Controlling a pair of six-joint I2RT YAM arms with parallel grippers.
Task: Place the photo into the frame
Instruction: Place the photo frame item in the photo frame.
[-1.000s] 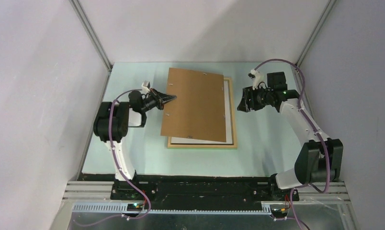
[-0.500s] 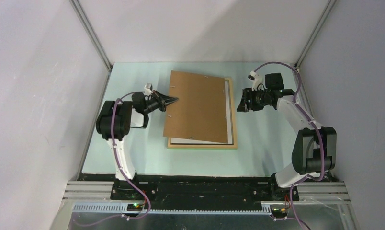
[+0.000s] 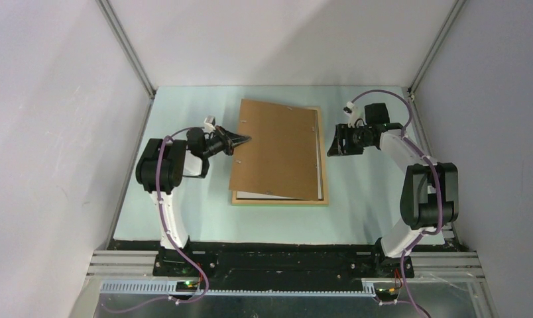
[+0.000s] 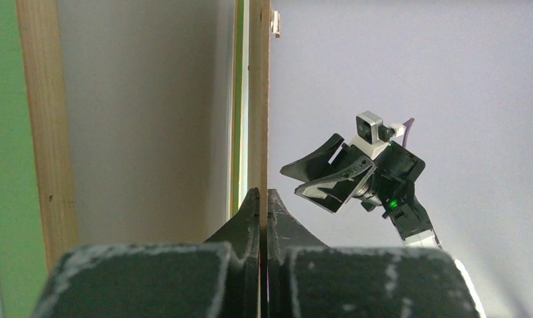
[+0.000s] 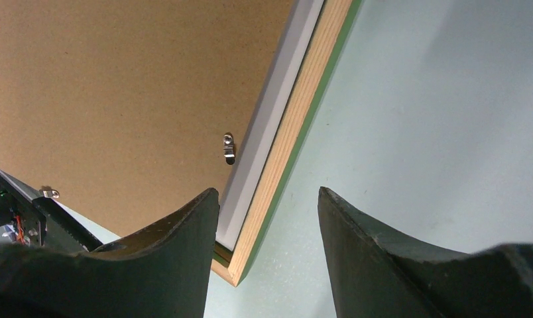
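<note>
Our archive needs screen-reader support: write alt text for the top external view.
A brown backing board lies askew over a wooden frame on a pale green table. The left pincer is shut on the board's left edge; the right pincer hangs open beside the frame's right rail.

No legible text, seemingly, anywhere

Got the frame (image 3: 280, 201) flat mid-bench (image 3: 370, 205), photo (image 5: 277, 126) in it, backing board (image 3: 277, 149) askew on top. Left claw (image 3: 244, 140) at the board's left edge, right claw (image 3: 331, 142) just right of frame.
</note>
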